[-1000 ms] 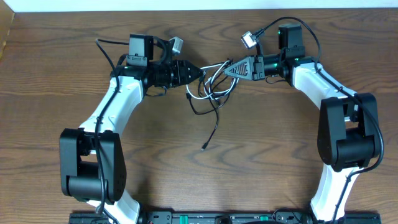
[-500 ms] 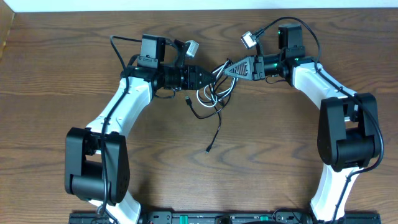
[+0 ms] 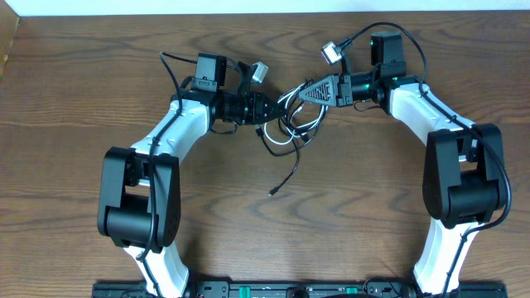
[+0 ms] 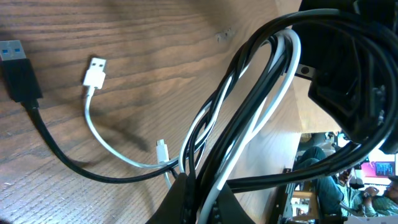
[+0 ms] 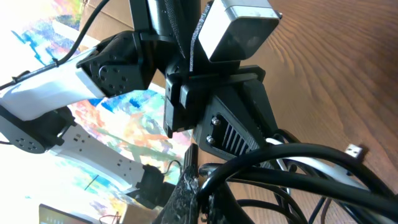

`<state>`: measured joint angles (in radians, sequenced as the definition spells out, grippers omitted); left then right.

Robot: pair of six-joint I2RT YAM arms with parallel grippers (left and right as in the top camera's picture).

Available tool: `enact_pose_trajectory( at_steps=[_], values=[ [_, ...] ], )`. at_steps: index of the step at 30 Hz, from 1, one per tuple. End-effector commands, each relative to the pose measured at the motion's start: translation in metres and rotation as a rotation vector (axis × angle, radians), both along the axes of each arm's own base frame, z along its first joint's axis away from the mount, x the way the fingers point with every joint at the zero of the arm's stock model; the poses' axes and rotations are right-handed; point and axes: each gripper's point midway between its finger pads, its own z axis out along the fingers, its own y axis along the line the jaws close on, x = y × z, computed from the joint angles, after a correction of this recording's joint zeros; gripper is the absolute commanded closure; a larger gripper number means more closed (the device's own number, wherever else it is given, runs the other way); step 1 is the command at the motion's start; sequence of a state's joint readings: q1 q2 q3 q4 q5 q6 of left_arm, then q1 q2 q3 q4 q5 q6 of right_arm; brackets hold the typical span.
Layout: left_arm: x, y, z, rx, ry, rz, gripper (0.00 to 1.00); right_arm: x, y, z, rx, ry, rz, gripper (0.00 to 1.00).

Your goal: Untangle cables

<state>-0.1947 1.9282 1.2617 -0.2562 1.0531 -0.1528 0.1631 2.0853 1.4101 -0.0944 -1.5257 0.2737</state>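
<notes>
A tangle of thin black and white cables (image 3: 290,120) hangs between my two grippers at the table's back middle. My left gripper (image 3: 275,110) is shut on a bundle of black and white cables (image 4: 249,106) from the left. My right gripper (image 3: 300,93) is shut on black cable loops (image 5: 298,177) from the right. One black cable trails toward me and ends in a small plug (image 3: 273,194). In the left wrist view a white plug (image 4: 94,70) and a black USB plug (image 4: 17,70) hang above the wood.
The brown wooden table (image 3: 265,232) carries both arm bases at the front left (image 3: 137,211) and front right (image 3: 460,186). A white wall edge runs along the back (image 3: 265,7).
My left arm has moved right toward the right gripper, closing the gap. The tangle has bunched up and its trailing black end shifted slightly. The right arm has stayed still.
</notes>
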Motion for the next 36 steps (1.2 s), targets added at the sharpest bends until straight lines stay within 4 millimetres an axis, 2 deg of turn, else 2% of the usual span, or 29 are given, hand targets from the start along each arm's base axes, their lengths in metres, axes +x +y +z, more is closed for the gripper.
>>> enact_pose_trajectory(
  at_steps=[1,10,16,22,26,30,33,36],
  values=[
    [0.002,0.001,-0.001,0.004,-0.01,0.0,0.92,-0.004,-0.002,0.006,0.027,-0.008,0.024,0.99],
    [0.021,0.035,-0.05,0.312,0.004,0.172,0.92,-0.004,-0.002,0.006,0.025,0.002,0.024,0.99],
    [0.017,0.042,-0.072,0.364,0.076,0.201,0.92,0.003,-0.001,0.015,0.025,0.006,0.022,0.99],
    [0.005,0.044,-0.096,0.391,0.162,0.185,0.93,0.018,0.002,0.053,0.041,-0.075,0.012,0.99],
    [0.004,0.044,-0.097,0.393,0.168,0.184,0.92,0.029,0.001,0.09,0.085,-0.171,-0.075,0.99],
    [0.003,0.044,-0.097,0.394,0.165,0.182,0.93,0.043,-0.012,0.126,0.183,-0.213,-0.213,0.99],
    [0.003,0.045,-0.097,0.395,0.168,0.181,0.92,0.053,-0.022,0.131,0.205,-0.205,-0.27,0.99],
    [0.003,0.045,-0.097,0.395,0.168,0.181,0.93,0.055,-0.029,0.121,0.168,-0.174,-0.258,0.99]
  ],
)
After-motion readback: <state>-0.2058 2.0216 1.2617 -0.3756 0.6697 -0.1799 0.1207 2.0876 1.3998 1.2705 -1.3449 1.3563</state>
